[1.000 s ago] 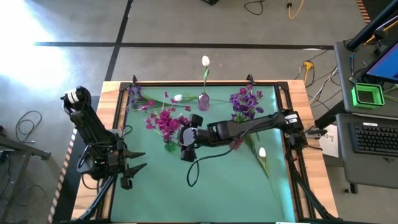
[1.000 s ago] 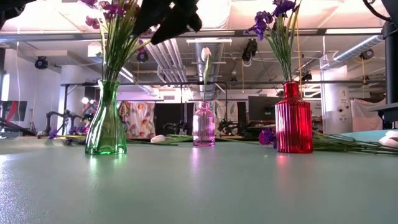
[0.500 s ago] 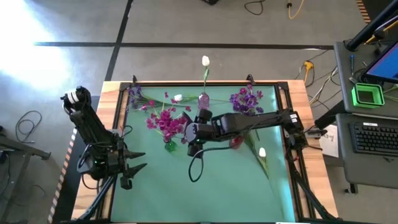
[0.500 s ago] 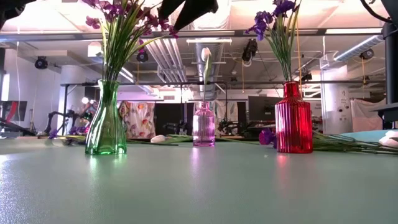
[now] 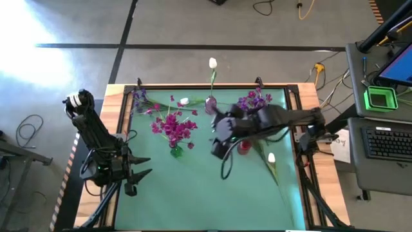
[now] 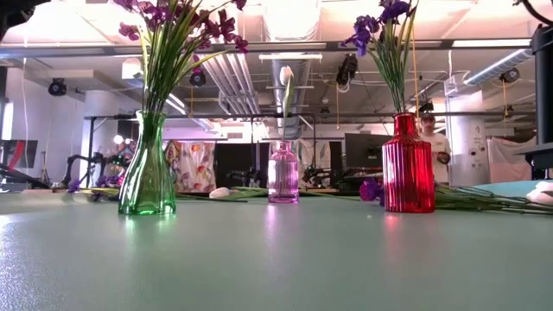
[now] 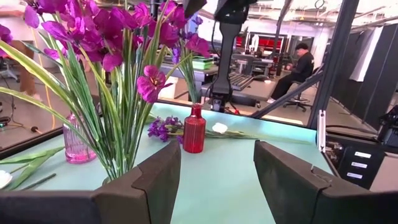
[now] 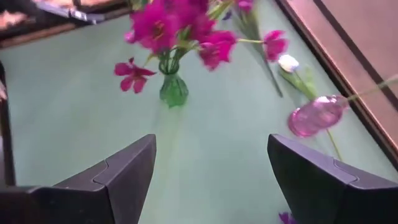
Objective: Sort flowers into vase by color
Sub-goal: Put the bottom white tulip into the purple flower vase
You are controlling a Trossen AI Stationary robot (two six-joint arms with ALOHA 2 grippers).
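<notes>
Right tool (image 5: 219,147) hangs wide open and empty between green vase (image 5: 176,152) and red vase (image 5: 244,147) — likely freed for loose flowers (image 5: 143,103); left tool (image 5: 143,173), partly open, holds nothing.

Right gripper (image 5: 219,143) now back from above the green vase (image 5: 175,151), toward the red vase (image 5: 244,147), empty and open.

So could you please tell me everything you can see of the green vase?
The green vase is a small ribbed bottle of clear green glass, by its look, with a wide rounded base, a narrow waist and a flared mouth. It stands upright on the teal table, on the left arm's side of the pink vase and the red vase. A bunch of magenta flowers on long green stems fills it and fans out above. Neither gripper touches it.
</notes>
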